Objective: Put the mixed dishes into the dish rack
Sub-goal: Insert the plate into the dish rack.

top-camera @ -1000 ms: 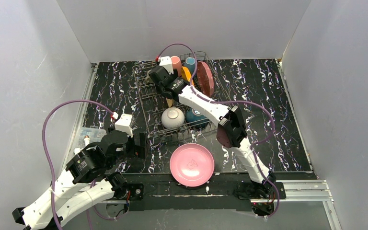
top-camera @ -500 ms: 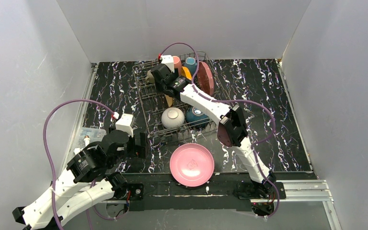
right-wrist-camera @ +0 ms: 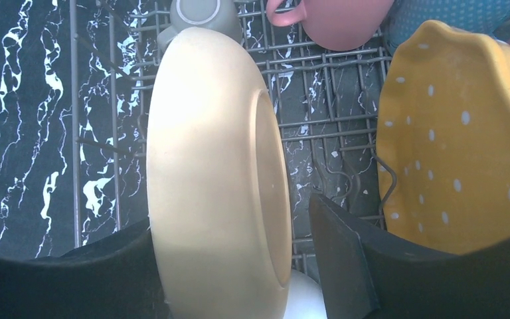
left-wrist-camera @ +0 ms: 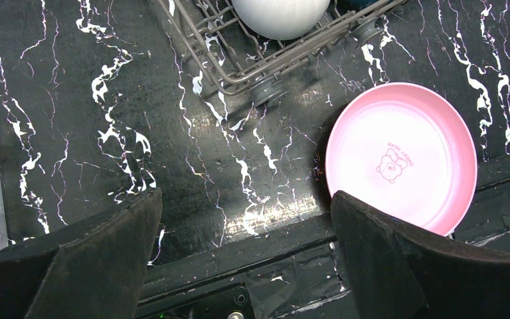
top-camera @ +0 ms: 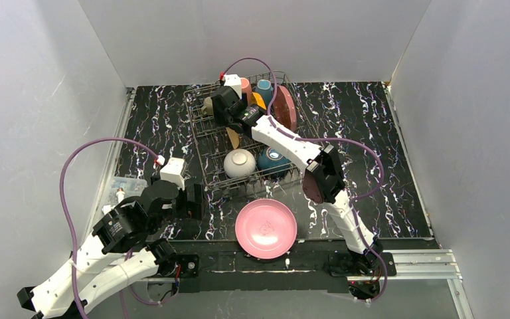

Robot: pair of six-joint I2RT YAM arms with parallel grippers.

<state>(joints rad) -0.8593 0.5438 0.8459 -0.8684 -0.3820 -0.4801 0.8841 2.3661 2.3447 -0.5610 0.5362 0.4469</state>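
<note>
The wire dish rack [top-camera: 198,136] holds the white bowl [top-camera: 240,163], dark-blue bowl [top-camera: 272,161], dark-red plate [top-camera: 284,108], orange plate [right-wrist-camera: 451,139], and pink [right-wrist-camera: 335,20], teal [right-wrist-camera: 451,16] and olive-grey [right-wrist-camera: 198,13] mugs. The tan bowl [right-wrist-camera: 212,173] stands on edge in the rack. My right gripper [right-wrist-camera: 232,212] straddles it, open, with a gap at the right finger. The pink plate [top-camera: 266,228] lies flat on the table in front of the rack. My left gripper [left-wrist-camera: 246,196] is open and empty above the near table edge, left of the pink plate [left-wrist-camera: 402,156].
A clear plastic box [top-camera: 123,188] sits at the table's left edge beside the left arm. The rack's near corner [left-wrist-camera: 265,86] is close ahead of the left gripper. The black rail [top-camera: 272,262] runs along the front.
My right gripper has stayed almost in place above the tan bowl. The left arm and the pink plate have not moved.
</note>
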